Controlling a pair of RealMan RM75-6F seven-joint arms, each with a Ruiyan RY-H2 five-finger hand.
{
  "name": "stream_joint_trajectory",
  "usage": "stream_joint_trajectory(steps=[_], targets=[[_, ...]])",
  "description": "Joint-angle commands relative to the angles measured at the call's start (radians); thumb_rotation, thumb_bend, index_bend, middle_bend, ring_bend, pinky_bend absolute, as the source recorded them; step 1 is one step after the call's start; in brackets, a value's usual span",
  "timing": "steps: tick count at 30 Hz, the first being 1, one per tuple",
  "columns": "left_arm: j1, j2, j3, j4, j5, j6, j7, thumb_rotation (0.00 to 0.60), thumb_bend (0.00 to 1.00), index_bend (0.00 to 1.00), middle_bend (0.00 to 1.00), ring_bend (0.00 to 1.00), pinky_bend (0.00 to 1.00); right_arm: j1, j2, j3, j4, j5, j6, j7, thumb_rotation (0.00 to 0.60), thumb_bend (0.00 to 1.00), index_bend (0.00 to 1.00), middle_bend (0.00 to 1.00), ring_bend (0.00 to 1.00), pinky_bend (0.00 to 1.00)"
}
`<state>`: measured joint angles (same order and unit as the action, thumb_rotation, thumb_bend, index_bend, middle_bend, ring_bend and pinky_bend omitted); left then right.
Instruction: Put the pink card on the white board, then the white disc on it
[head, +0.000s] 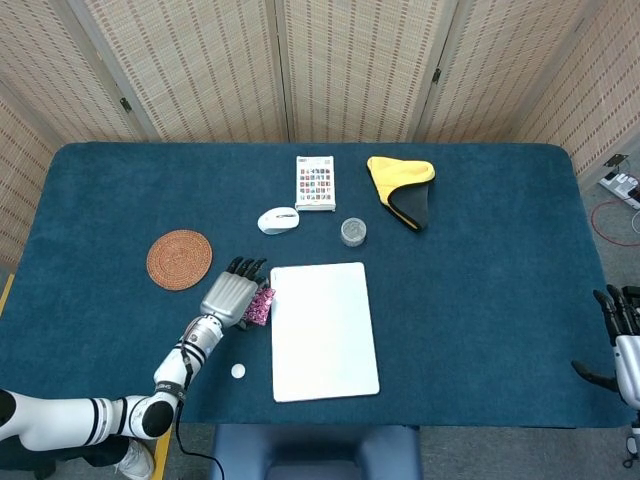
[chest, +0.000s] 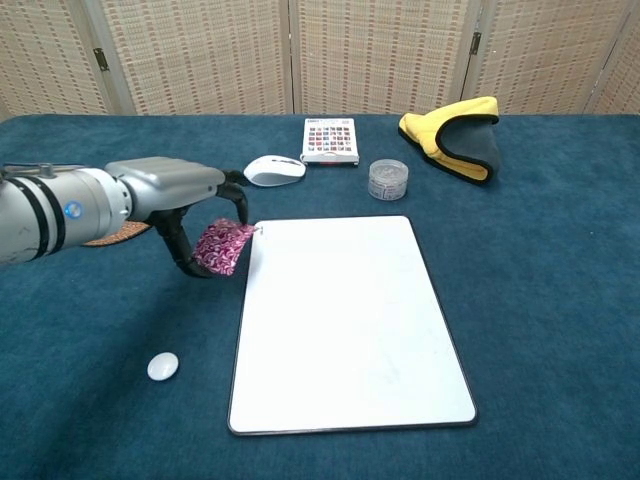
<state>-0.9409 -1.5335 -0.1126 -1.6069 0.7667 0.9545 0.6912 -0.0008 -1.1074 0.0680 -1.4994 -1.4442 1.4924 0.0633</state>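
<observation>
My left hand (head: 232, 294) (chest: 185, 205) holds the pink patterned card (chest: 224, 247) (head: 262, 305) above the cloth, right at the left edge of the white board (head: 325, 330) (chest: 345, 320). The card hangs tilted between thumb and fingers. The small white disc (head: 238, 371) (chest: 163, 366) lies on the blue cloth near the table's front, left of the board and apart from the hand. My right hand (head: 619, 340) shows at the far right edge in the head view, fingers apart, holding nothing.
A woven round coaster (head: 180, 259) lies left of the hand. Behind the board are a white mouse (head: 278, 220), a clear round lidded container (head: 353, 232), a printed card box (head: 316, 182) and a yellow and grey cloth (head: 403, 189).
</observation>
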Motion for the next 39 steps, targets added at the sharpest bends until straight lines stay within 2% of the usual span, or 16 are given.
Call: stream_joint_trajectory(steps=[1,10,22,26,29,34,39], targets=[[-0.028,-0.01,-0.008,-0.021,0.014,-0.008,0.024,0.6,0.24,0.3,0.02,0.0,0.0,-0.004,0.002,-0.001,-0.002,0.001,0.004,0.0,0.6,0.04,0.03,0.05,0.13,0.0],[-0.106,-0.07,-0.004,-0.016,-0.014,-0.038,0.099,0.6,0.24,0.3,0.02,0.0,0.0,-0.021,0.007,-0.004,-0.004,0.008,0.02,0.005,0.6,0.04,0.03,0.05,0.13,0.0],[-0.125,-0.077,0.021,-0.027,-0.055,-0.019,0.116,0.6,0.23,0.17,0.02,0.0,0.0,-0.022,0.004,-0.003,0.0,0.005,0.019,0.008,0.6,0.04,0.03,0.05,0.13,0.0],[-0.105,-0.044,0.033,-0.062,-0.021,0.004,0.089,0.6,0.23,0.17,0.02,0.0,0.0,-0.02,0.004,-0.001,-0.002,0.0,0.019,0.008,0.6,0.04,0.03,0.05,0.13,0.0],[-0.081,-0.014,0.051,-0.09,0.018,0.021,0.062,0.6,0.23,0.23,0.02,0.0,0.0,-0.019,0.005,-0.002,-0.003,-0.004,0.02,0.007,0.6,0.04,0.03,0.05,0.13,0.0],[-0.025,0.044,0.1,-0.127,0.118,0.048,0.003,0.6,0.24,0.32,0.03,0.0,0.0,-0.016,0.005,-0.001,-0.005,-0.01,0.021,0.005,0.6,0.04,0.03,0.05,0.13,0.0],[0.03,0.093,0.148,-0.152,0.23,0.081,-0.046,0.6,0.24,0.34,0.05,0.01,0.0,-0.01,0.003,-0.002,-0.01,-0.021,0.02,-0.001,0.6,0.04,0.03,0.05,0.13,0.0]])
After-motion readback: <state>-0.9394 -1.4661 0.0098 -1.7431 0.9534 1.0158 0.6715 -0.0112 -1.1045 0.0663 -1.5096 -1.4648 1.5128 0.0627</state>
